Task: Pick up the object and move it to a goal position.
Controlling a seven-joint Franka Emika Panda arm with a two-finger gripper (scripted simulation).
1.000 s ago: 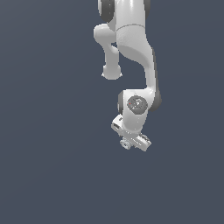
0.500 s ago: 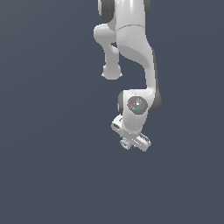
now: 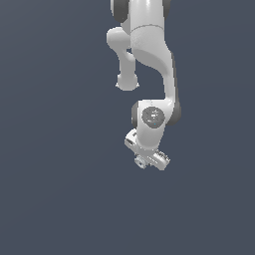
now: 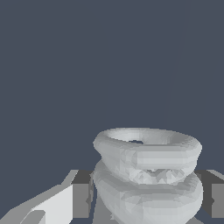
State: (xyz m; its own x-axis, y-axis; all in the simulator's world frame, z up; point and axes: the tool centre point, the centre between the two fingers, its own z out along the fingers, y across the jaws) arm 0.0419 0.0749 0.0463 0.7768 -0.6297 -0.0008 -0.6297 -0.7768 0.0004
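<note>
White Panda arm [image 3: 149, 55] in the exterior view, dropping from the top edge against a flat slate-grey backdrop. Elbow link folded toward the exterior view's left, forearm running down the exterior view's right side to a round wrist joint with a grey disc face [image 3: 153, 116]. Below that, the gripper [image 3: 148, 160], tilted, its pale body angled down toward the exterior view's right. Fingers too small and blurred here to separate. The object shows from this angle as a small pale grey piece just below the hand, toward the exterior view's left.

Over to the wrist view: object [image 4: 146, 175] filling the lower middle, pale grey, ribbed, two fat rings stacked one on the other with a hollow at the top. Faceted surface, darker seam between the rings. Sitting right between the finger pads: one dark grey pad [image 4: 82, 194] on one flank, the other [image 4: 214, 194] on the opposite flank, both pressed up against the lower ring. White finger housing [image 4: 52, 205] just outside the first pad. Claw clamped on the ribbed piece, then, gap between the pads fully taken up by it. Gripper midpoint [image 4: 148, 197] buried in the piece's lower ring.

Plain grey all around in both views, nothing touching the piece besides the pads.
</note>
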